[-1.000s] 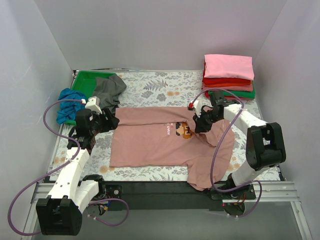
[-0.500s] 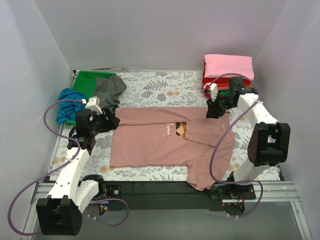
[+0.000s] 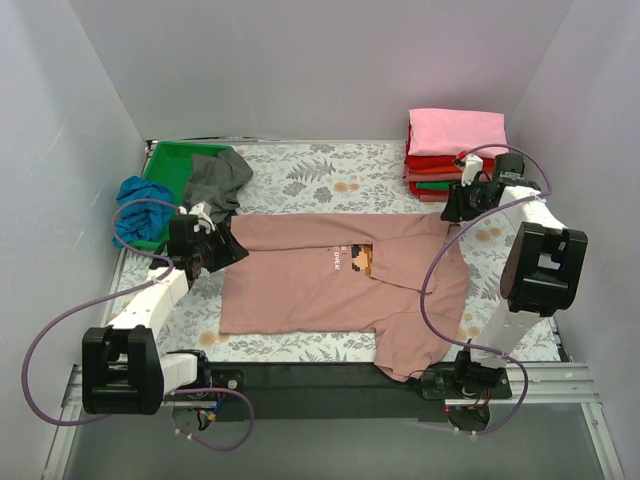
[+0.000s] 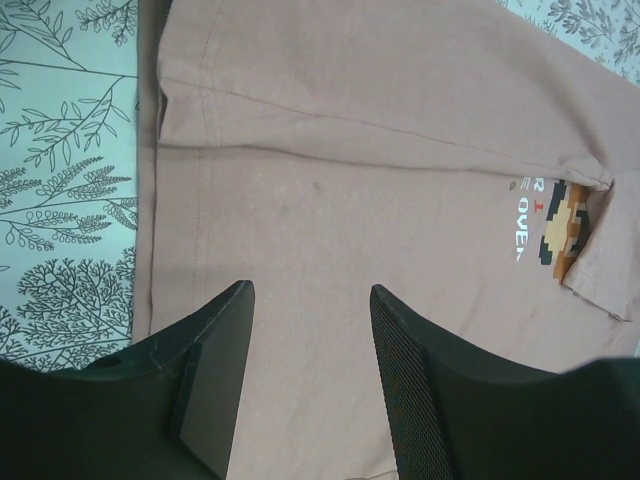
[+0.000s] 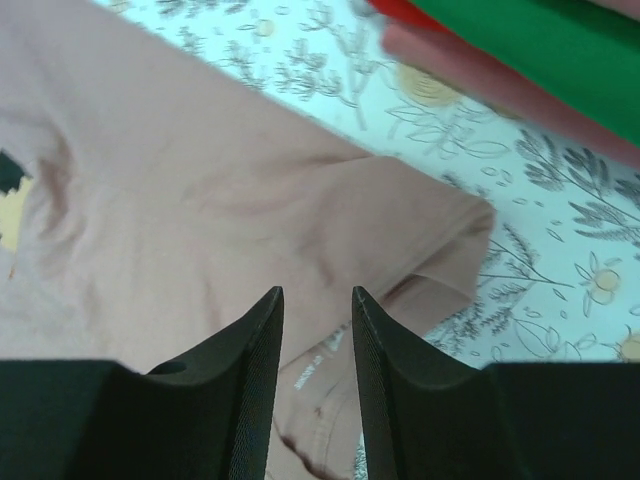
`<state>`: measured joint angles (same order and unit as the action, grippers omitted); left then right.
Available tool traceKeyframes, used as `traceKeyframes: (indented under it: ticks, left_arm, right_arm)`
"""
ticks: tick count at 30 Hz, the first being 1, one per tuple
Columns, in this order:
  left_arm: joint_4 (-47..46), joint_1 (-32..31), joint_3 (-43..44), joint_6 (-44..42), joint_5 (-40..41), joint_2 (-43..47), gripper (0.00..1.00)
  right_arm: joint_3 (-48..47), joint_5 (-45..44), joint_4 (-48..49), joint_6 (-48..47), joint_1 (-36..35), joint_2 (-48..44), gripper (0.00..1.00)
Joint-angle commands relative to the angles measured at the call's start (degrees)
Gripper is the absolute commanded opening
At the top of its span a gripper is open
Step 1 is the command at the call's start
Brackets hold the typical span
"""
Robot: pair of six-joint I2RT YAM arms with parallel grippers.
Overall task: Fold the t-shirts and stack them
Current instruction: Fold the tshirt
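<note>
Green tray [image 3: 176, 159] far-left on floral covering [image 3: 312, 176]

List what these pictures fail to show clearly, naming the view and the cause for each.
1. Chest graphic, top view: a fold of the dusty-pink t-shirt covers part; lettering too small to read.
2. Folded stack, right wrist view: blurred, cut off by the top edge.
3. Green tray, top view: partly buried under the grey t-shirt.
</note>
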<state>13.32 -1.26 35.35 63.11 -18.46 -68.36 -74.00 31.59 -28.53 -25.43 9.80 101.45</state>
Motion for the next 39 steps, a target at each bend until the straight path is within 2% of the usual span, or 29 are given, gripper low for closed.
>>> traceKeyframes:
  ticks: [1,6,13,21,29,32,36,39]
  left_arm:
    - [-1.6,-0.2,3.6,-0.5,-0.6,1.1,0.49]
    - [-3.6,-0.2,7.1,-1.0,-0.4,-3.3,0.49]
    - [-5.9,-0.2,12.5,-1.9,0.4,-12.0,0.49]
    - [-7.5,-0.2,16.2,-2.6,0.6,-17.2,0.48]
    - [-11.2,-0.3,18.2,-1.1,-1.5,-22.7,0.44]
    - [-13.0,-0.3,19.6,0.2,-2.0,-25.7,0.4]
    - [-13.1,-0.9,22.4,0.7,-2.5,-30.5,0.33]
    - [-13.0,-1.6,24.2,0.5,-1.1,-33.9,0.27]
  right_arm:
    - [-1.1,-4.1,5.9,6.1,1.7,3.0,0.41]
    - [-3.7,-7.0,7.3,7.5,3.0,8.2,0.46]
    - [-4.1,-3.8,8.8,9.2,3.5,11.7,0.47]
    - [-3.2,-0.5,11.3,11.0,3.6,10.2,0.45]
    - [-4.8,-0.7,12.4,13.1,3.6,13.8,0.41]
    - [-4.6,-1.0,13.9,13.8,3.5,13.6,0.36]
    - [-2.7,-2.6,16.6,14.7,3.8,11.8,0.02]
    - [-0.9,-4.8,19.1,15.8,5.0,10.0,0.01]
